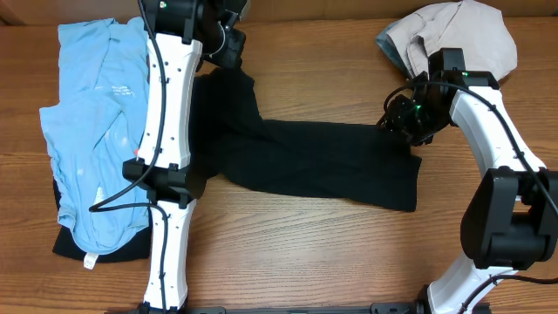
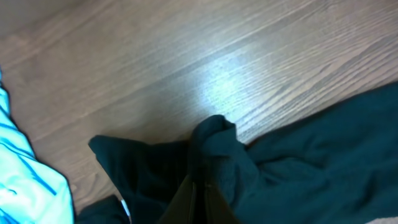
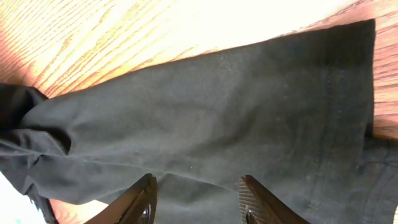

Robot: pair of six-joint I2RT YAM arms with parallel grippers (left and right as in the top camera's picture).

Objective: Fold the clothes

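Observation:
The black shirt (image 1: 305, 161) lies stretched across the middle of the wooden table (image 1: 331, 96). My left gripper (image 1: 225, 54) is shut on a bunched edge of the black shirt (image 2: 214, 152) at its far left end. My right gripper (image 1: 403, 124) is open just over the shirt's right end; its fingers (image 3: 198, 190) spread above the flat black cloth (image 3: 217, 118). A light blue shirt (image 1: 91, 113) lies at the left on another black piece (image 1: 74, 240). A beige bundle (image 1: 453, 35) sits at the far right corner.
The left arm's white links (image 1: 166, 148) run down the left side over the shirt's edge. The right arm (image 1: 506, 174) stands at the right. Bare wood shows along the front edge (image 1: 331, 253) and at the back centre.

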